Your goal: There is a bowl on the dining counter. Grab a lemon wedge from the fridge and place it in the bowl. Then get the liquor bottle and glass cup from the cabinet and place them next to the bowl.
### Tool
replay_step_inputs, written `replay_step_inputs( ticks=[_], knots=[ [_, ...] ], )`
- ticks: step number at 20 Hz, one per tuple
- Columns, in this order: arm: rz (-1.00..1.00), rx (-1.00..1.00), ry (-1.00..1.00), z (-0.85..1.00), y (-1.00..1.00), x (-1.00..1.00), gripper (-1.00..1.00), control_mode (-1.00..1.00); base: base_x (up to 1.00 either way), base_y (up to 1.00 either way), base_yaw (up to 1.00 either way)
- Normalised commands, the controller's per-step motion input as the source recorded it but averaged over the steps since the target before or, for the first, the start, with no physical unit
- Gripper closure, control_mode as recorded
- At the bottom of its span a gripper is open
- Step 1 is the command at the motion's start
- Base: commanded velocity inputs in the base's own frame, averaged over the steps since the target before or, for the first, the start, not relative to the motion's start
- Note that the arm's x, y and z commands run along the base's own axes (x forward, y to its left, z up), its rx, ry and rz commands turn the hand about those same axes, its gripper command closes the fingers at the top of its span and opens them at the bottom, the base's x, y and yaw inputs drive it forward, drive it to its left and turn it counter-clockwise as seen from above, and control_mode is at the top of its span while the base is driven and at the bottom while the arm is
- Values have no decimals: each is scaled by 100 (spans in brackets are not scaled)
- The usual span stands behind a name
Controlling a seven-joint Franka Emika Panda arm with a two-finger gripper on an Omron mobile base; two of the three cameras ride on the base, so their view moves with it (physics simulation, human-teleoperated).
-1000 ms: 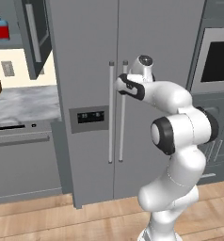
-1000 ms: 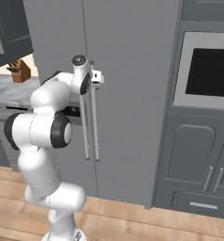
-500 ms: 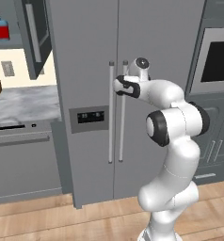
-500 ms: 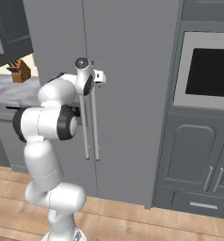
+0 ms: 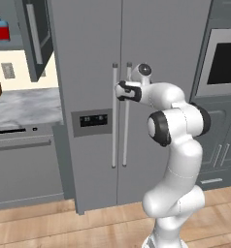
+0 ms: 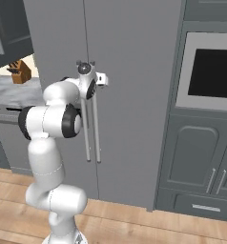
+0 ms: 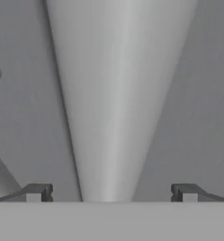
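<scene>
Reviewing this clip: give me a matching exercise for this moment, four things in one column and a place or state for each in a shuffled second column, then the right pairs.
Things:
1. gripper
2. fridge
3. knife block
4. oven window

Places or states:
A. doors closed
B. on the marble worktop left of the fridge
C. jaws open on either side of a bar handle
D. dark panel in the cabinetry right of the fridge

Pairs: 1-C, 2-A, 3-B, 4-D

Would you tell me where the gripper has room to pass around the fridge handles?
The open gripper straddles the right handle with clear gaps beside each fingertip. It is crowded between that bar and the left handle. The fridge door right of the handles is bare.
</scene>
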Motion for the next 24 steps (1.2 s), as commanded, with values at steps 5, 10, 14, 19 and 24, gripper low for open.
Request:
replay_step_inputs(
  ticks=[5, 10, 14, 19, 24],
  knots=[
    [0, 0, -1, -13, 0, 37, 100, -100, 0, 0, 0],
    [0, -5, 4, -13, 1, 16, 100, -100, 0, 0, 0],
    [0, -2, 2, -11, -1, 0, 100, -100, 0, 0, 0],
    [0, 0, 0, -1, -25, -37, 100, -100, 0, 0, 0],
    [-3, 5, -1, 0, -66, -88, 100, -100, 0, 0, 0]
  ],
)
